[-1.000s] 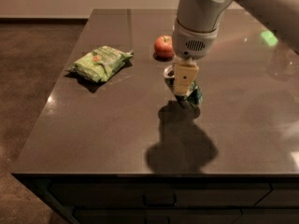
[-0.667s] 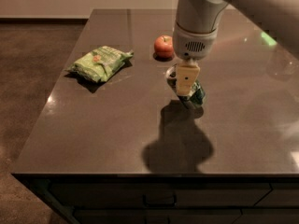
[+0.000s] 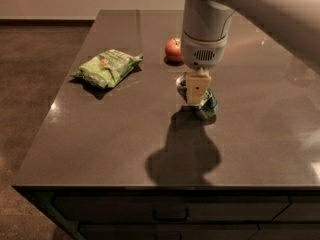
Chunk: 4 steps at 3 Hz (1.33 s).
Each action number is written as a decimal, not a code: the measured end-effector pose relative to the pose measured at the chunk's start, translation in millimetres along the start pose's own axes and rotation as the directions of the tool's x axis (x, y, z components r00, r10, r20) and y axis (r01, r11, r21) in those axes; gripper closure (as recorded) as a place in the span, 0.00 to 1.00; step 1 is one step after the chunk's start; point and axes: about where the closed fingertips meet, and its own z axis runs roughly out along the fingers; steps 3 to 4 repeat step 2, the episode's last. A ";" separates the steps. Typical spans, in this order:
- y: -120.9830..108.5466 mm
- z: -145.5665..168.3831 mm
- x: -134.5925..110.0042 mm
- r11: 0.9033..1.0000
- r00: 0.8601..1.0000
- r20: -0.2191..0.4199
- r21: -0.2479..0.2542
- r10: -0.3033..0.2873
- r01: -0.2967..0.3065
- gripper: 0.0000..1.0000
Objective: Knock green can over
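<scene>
The dark table (image 3: 90, 144) has a big shadow (image 3: 182, 156) near its front edge. Just behind the shadow the gripper (image 3: 196, 95) hangs low over the table. It is right at the green can (image 3: 210, 104) and hides most of it. The can looks tipped, but I cannot tell for sure, and I cannot tell if the gripper is open or closed. Farther back on the left lies a chip bag (image 3: 106, 67). An apple (image 3: 173, 49) sits behind the gripper, apart from the can.
</scene>
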 end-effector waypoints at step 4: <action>10.2 11.1 -10.0 0.999 1.000 0.002 -0.014 -0.031 0.031 0.00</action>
